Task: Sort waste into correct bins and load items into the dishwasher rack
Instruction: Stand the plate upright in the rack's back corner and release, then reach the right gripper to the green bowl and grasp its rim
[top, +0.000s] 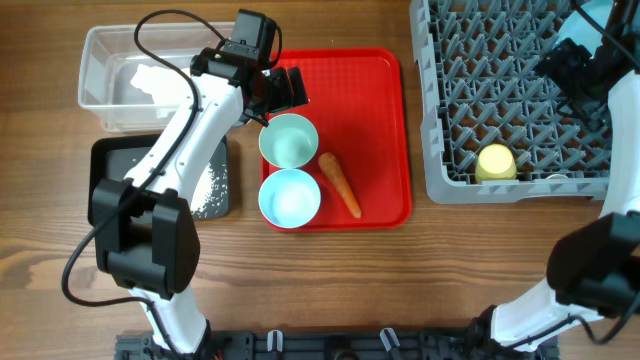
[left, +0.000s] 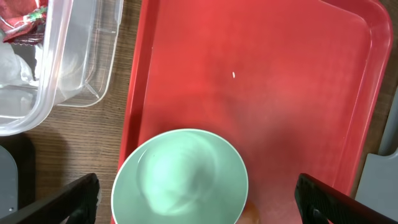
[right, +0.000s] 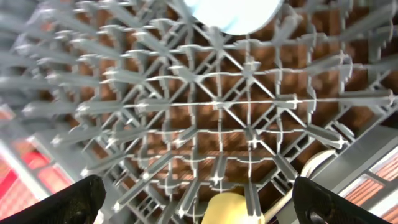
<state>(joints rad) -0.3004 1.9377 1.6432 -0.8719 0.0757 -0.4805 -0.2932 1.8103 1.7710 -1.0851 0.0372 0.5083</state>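
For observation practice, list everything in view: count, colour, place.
rack: 1, grey, right
cup: 1, yellow, in rack
plate: 1, light blue, in rack
red tray: 1, red, centre
green bowl: 1, pale green, red tray
blue bowl: 1, light blue, red tray
carrot: 1, orange, red tray
tub: 1, clear, far left
napkin: 1, white, tub
wrapper: 1, red, tub
black tray: 1, black, near left
rice: scattered, white, black tray
left gripper: 1, black, above green bowl
right gripper: 1, black, above rack

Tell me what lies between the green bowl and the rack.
The carrot on the red tray, then a strip of wooden table, seen in the overhead view.
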